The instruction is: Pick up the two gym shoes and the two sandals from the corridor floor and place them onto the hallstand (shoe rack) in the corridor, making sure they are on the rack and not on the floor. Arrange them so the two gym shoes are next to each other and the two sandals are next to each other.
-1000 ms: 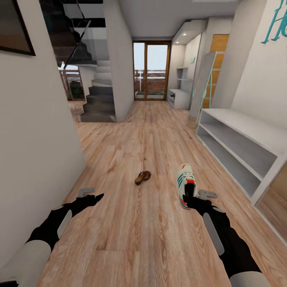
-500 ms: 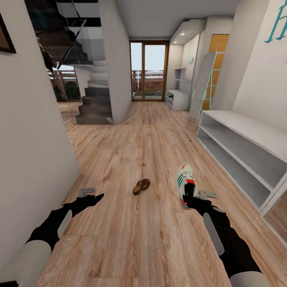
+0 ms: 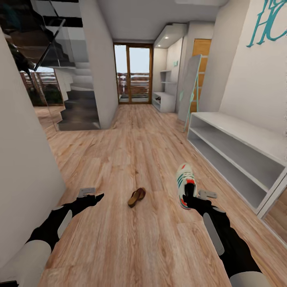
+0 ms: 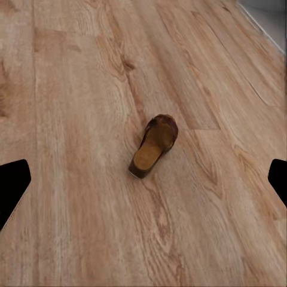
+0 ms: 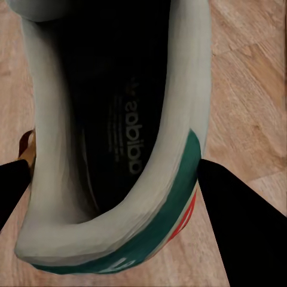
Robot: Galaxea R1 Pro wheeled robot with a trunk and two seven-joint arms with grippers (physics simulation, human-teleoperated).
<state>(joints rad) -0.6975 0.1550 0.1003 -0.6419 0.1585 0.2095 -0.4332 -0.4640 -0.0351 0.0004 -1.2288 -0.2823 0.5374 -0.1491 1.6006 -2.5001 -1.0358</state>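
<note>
A white gym shoe [image 3: 185,186] with green stripes hangs toe-forward over the corridor floor [image 3: 131,151], my right gripper [image 3: 196,194] shut on its heel collar. In the right wrist view the shoe's [image 5: 113,119] dark insole sits between the two black fingers. One brown sandal [image 3: 136,197] lies on the planks between my arms, and it also lies ahead of the fingers in the left wrist view [image 4: 154,145]. My left gripper [image 3: 91,194] hovers open and holds nothing. The hallstand [image 3: 164,101], with stepped wall shelves above it, stands far down the corridor.
A plain white two-bay bench [image 3: 239,139] runs along the right wall. A leaning mirror [image 3: 187,93] stands beyond it. A grey wall [image 3: 24,159] closes in at the left, with a staircase [image 3: 77,107] and a glass door [image 3: 132,73] farther on.
The camera has swung and advanced, so the whole scene has shifted left and the sandal looks nearer. Both arms keep their pose, the right one still holding the shoe.
</note>
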